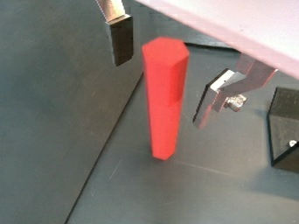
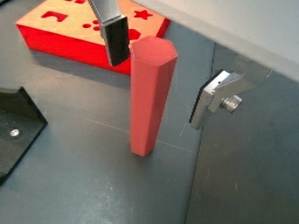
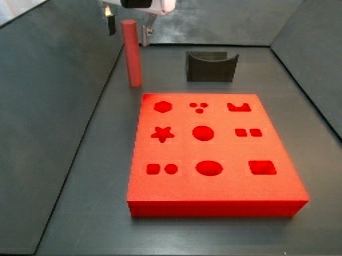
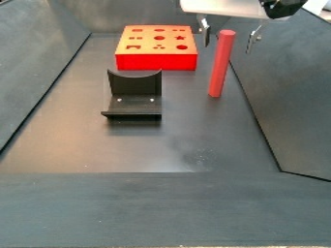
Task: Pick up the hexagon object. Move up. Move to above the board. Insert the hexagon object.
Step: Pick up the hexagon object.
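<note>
The hexagon object [image 1: 165,96] is a tall red-pink six-sided peg standing upright on the dark floor; it shows in both wrist views [image 2: 151,96] and both side views [image 3: 131,55] [image 4: 220,63]. My gripper [image 1: 166,79] [image 2: 162,74] is open, straddling the peg's upper end, with a gap on each side; its fingers [image 1: 121,39] [image 2: 114,39] do not touch it. In the side views the gripper [image 3: 128,28] [image 4: 227,37] hangs at the peg's top. The board [image 3: 207,150] [image 4: 158,46] [image 2: 70,35] is a bright red slab with shaped cutouts, lying flat apart from the peg.
The fixture [image 3: 210,66] [image 4: 134,95], a dark bracket on a base plate, stands on the floor beside the board; parts of it show in the wrist views [image 1: 285,127] [image 2: 14,127]. Sloping grey walls [image 3: 54,90] [image 4: 291,87] enclose the floor.
</note>
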{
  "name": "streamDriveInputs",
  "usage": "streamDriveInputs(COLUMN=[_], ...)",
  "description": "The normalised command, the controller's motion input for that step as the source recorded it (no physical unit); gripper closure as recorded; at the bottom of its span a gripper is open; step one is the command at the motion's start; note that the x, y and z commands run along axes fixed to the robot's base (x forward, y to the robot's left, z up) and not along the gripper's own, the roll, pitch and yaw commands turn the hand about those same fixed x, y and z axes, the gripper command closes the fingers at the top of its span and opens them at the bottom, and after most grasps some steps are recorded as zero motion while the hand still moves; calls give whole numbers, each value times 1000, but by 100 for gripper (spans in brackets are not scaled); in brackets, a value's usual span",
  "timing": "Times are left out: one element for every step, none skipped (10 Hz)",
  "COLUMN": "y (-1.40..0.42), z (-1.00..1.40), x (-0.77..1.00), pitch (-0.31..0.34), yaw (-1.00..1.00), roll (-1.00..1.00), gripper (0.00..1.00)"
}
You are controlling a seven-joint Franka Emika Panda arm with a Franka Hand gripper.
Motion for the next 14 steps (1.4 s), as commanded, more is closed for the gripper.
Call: streamDriveInputs(y=[-31, -71, -60, 0, 0, 0, 31, 66, 180, 69, 0, 3, 0, 0], z=[-20, 0, 0, 0, -20, 0, -40, -120, -146, -66, 0, 0, -20, 0], x=[0, -49, -63, -43, -89, -89, -14, -9, 0, 0, 0, -69, 0, 0], pitch=[-19, -59, -74, -96, -153, -183, -126, -94, -114, -84, -17, -109, -60, 0], yaw=[23, 46, 46, 74, 63, 77, 14, 0, -51, -89, 0, 0, 0, 0], roll=[126, 217, 344, 359, 329, 254, 4, -49, -164, -146, -24, -39, -7, 0], gripper=[0, 0, 0, 0, 0, 0, 0, 0, 0, 0, 0, 0, 0, 0])
